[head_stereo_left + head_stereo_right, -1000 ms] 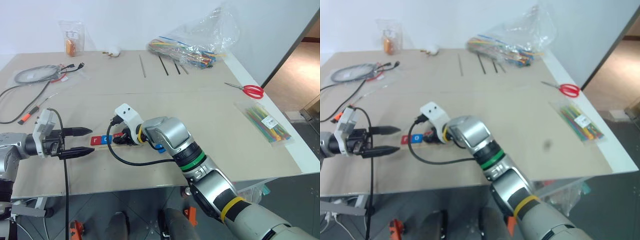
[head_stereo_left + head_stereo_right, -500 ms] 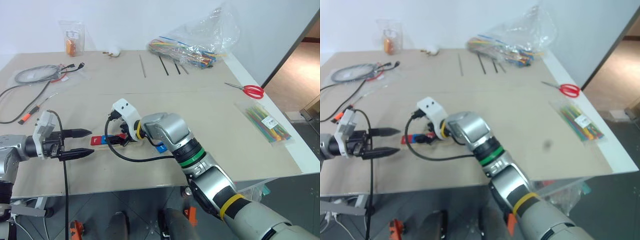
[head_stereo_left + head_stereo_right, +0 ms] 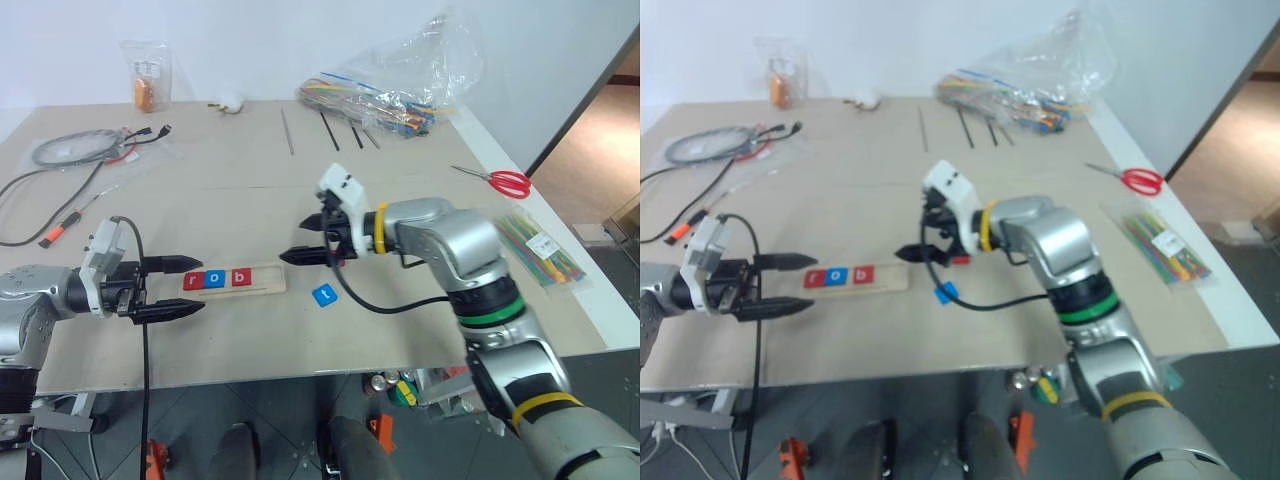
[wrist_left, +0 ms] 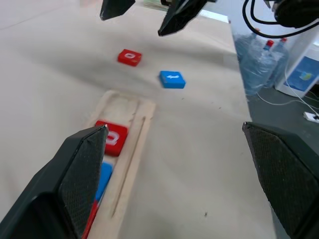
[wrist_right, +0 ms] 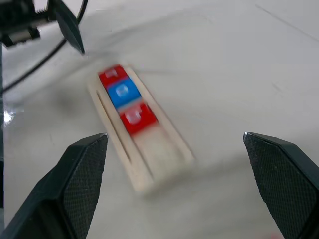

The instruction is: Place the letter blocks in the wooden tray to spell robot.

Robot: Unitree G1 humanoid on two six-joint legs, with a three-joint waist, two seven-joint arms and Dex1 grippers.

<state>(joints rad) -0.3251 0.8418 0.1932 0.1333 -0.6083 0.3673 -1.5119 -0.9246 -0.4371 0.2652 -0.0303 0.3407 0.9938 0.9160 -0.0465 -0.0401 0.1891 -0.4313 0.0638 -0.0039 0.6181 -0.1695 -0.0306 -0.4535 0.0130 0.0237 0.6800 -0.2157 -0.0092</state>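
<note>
The wooden tray (image 3: 266, 278) lies near the table's front, holding three letter blocks in a row: red (image 3: 192, 281), blue (image 3: 214, 279), red (image 3: 240, 277). A loose blue block (image 3: 323, 295) rests on the table just right of the tray. A loose red block (image 3: 959, 260) lies beyond it, partly behind my right gripper. My left gripper (image 3: 200, 284) is open and level at the tray's left end, one finger on each side of it. To the right of the tray and above it hangs my right gripper (image 3: 305, 240), open and holding nothing.
Red-handled scissors (image 3: 500, 181) and a bag of coloured ties (image 3: 540, 245) lie at the right. A bigger bag of ties (image 3: 385, 90) and thin rods (image 3: 320, 130) sit at the back. Cables (image 3: 70, 150) and a screwdriver (image 3: 60, 228) are at the left.
My right gripper has opened, left a red block in the tray, and swung up and to the right. The row of three blocks is now uncovered. The left gripper edged slightly right.
</note>
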